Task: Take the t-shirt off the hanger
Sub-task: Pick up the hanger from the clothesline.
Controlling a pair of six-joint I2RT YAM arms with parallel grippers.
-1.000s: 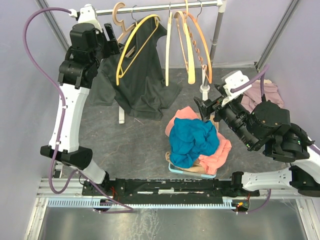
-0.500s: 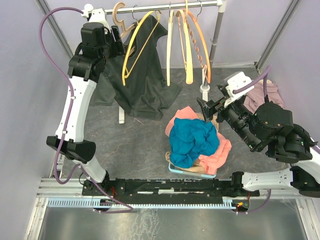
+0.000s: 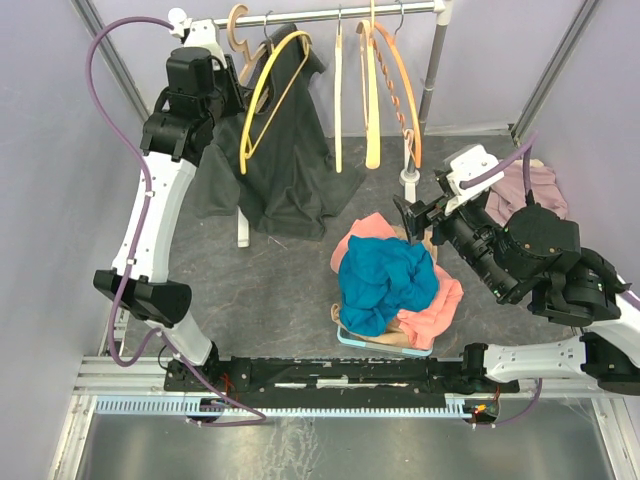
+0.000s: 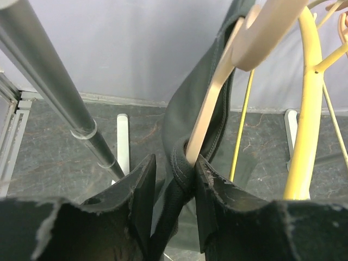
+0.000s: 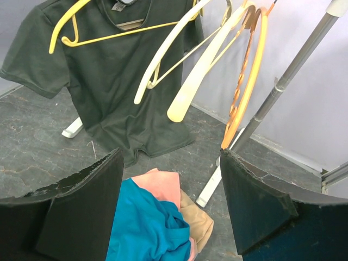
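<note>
the floor (image 3: 280, 290) is dark grey and stone-patterned, shut in by pale lilac walls (image 3: 40, 200) with metal posts at the corners. a silver rail (image 3: 330, 14) runs across the far side on white-footed uprights.

the t-shirt (image 3: 285, 160) is dark, near black, and hangs at the left part of that rail on a beige hanger (image 4: 217, 92). its neck is up at the rail and its hem is down towards the floor, so its long axis runs top to bottom. in the overhead view that axis comes from the rail towards us. in the right wrist view its front faces the camera, with one sleeve spread out to the left. a yellow hanger (image 3: 262, 100) hangs slantwise in front of it. further right along the rail are cream hangers (image 3: 372, 110) and an orange hanger (image 3: 400, 80).

our left gripper (image 4: 175, 166) is up at the collar, its jaws drawn narrow around the rolled neck edge and the beige hanger's arm. the right-hand finger (image 4: 204, 179) touches the fabric. we cannot tell whether the jaws are truly clenched.

our right gripper (image 5: 171, 155) is high up, right of the middle, jaws spread wide and holding nothing. just beside it a pile of clothes (image 3: 385, 280), blue over pink, sits on a light blue tray (image 3: 380, 345).
</note>
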